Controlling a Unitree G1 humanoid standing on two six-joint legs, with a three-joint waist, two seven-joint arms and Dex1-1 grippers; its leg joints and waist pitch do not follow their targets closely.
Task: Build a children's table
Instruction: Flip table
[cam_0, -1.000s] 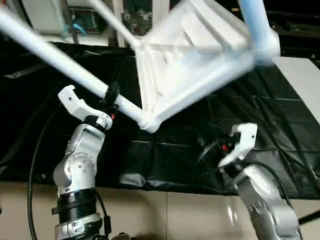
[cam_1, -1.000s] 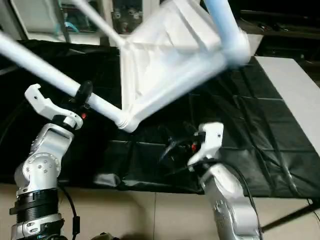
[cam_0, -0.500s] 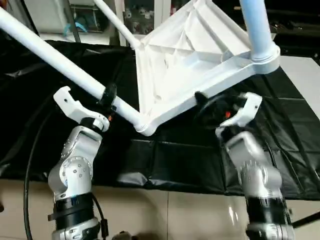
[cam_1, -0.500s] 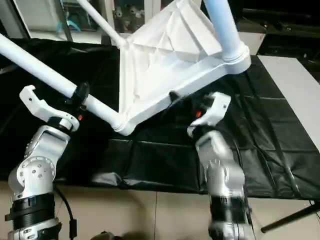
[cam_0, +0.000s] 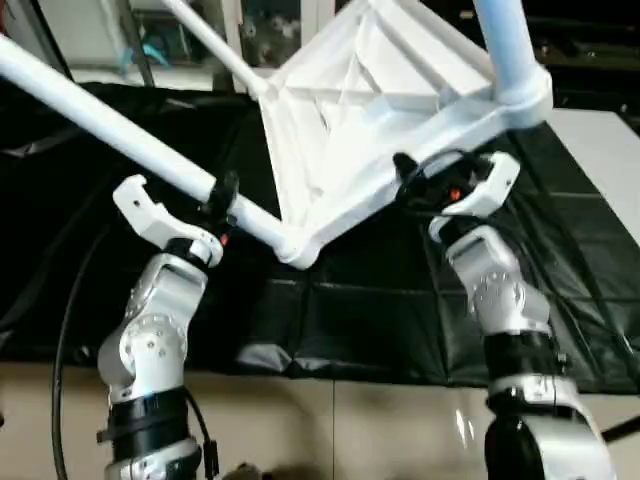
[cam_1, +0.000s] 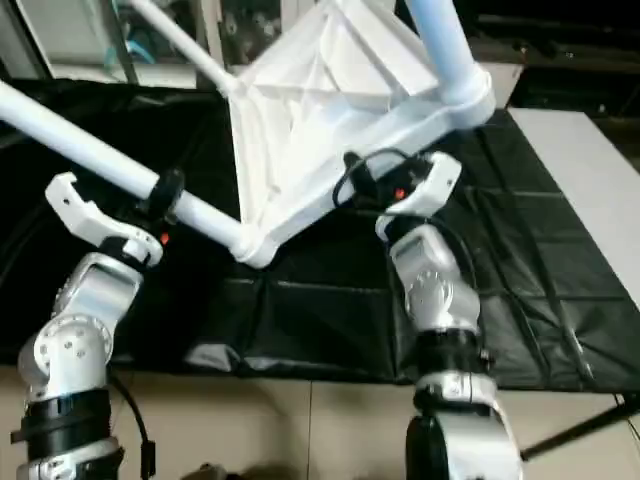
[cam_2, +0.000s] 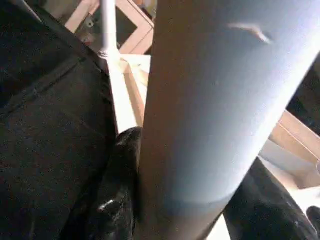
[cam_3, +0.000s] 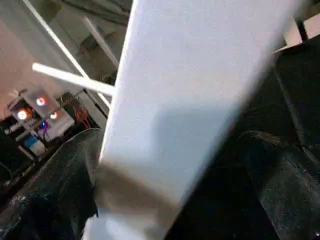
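- Left eye view, far left: a leg (cam_0: 110, 125), a long smooth white plastic tube, runs on a slant from the picture's upper left down to a round corner socket (cam_0: 297, 243) of the table top.
- Left gripper (cam_0: 222, 193): two black fingers closed round that leg, close to the socket; a white bracket juts from the wrist above a silver jointed forearm. In the left wrist view the tube passes between the glossy black fingers (cam_2: 117, 185), touching them.
- Table top (cam_0: 370, 120): a white plastic rectangle, held tilted in the air above the black cloth, underside toward the camera, with raised ribs crossing it in diagonals and a thick rounded rim.
- Second leg (cam_0: 215, 45): a thinner-looking white tube rising from the top's far corner toward the upper left.
- Right gripper (cam_0: 415, 183): black fingers spread wide either side of the top's lower rim, which lies between them; whether they touch it cannot be told. A red light glows at the wrist.
- Third leg (cam_0: 505, 45): a pale bluish-white tube standing in the right corner socket.
- Work table (cam_0: 340, 310): draped in creased, shiny black sheeting.
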